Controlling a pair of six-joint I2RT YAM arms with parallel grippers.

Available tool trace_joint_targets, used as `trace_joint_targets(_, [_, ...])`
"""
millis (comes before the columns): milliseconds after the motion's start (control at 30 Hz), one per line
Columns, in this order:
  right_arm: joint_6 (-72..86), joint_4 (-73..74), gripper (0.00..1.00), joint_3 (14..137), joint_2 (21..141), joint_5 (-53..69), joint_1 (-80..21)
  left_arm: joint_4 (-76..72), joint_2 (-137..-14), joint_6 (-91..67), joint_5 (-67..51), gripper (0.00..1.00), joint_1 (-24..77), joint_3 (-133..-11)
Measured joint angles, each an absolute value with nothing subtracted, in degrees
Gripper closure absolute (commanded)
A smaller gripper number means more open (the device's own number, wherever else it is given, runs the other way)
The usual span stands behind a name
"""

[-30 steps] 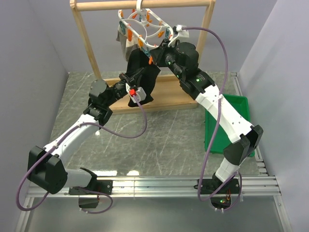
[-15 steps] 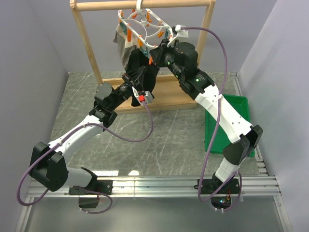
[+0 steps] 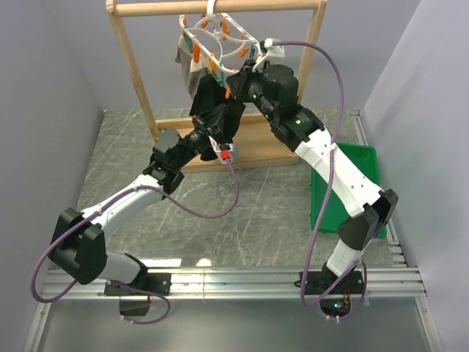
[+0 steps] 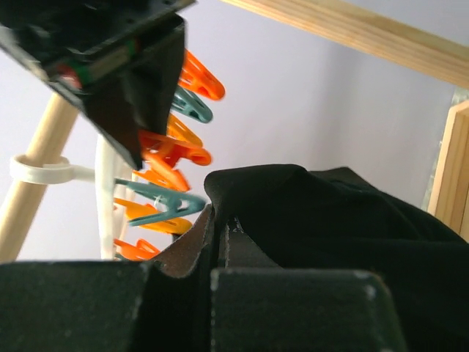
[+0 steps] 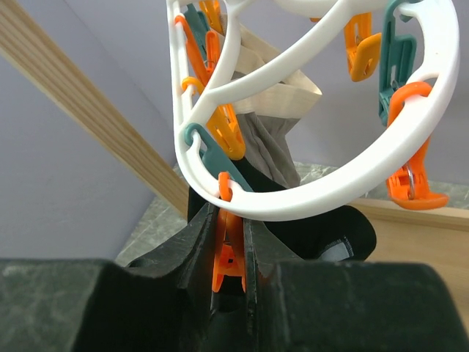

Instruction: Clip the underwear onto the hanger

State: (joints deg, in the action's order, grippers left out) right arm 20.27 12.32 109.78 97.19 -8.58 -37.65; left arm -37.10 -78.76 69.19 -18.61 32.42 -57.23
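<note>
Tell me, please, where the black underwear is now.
In the top view the underwear hangs upper centre under the peg hanger, gripped by the left claw, beside the right claw pinching an orange peg.

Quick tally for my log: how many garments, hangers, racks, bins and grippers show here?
Garments: 2 (the underwear, grey-beige garment)
Hangers: 1 (the hanger)
Racks: 1 (wooden rack)
Bins: 1 (green bin)
Grippers: 2 (left gripper, right gripper shut on orange peg)
Total: 7; pegs not counted, many hidden

Lab cell: grey partitions, aluminium rails.
</note>
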Motion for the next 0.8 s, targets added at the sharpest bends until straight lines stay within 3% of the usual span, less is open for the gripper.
trace_joint_targets(800, [19.79, 12.75, 1.0, 109.86, 97.45, -10.96, -38.11, -43.75, -80.86, 72.14, -15.51, 1.0, 32.84, -57.23])
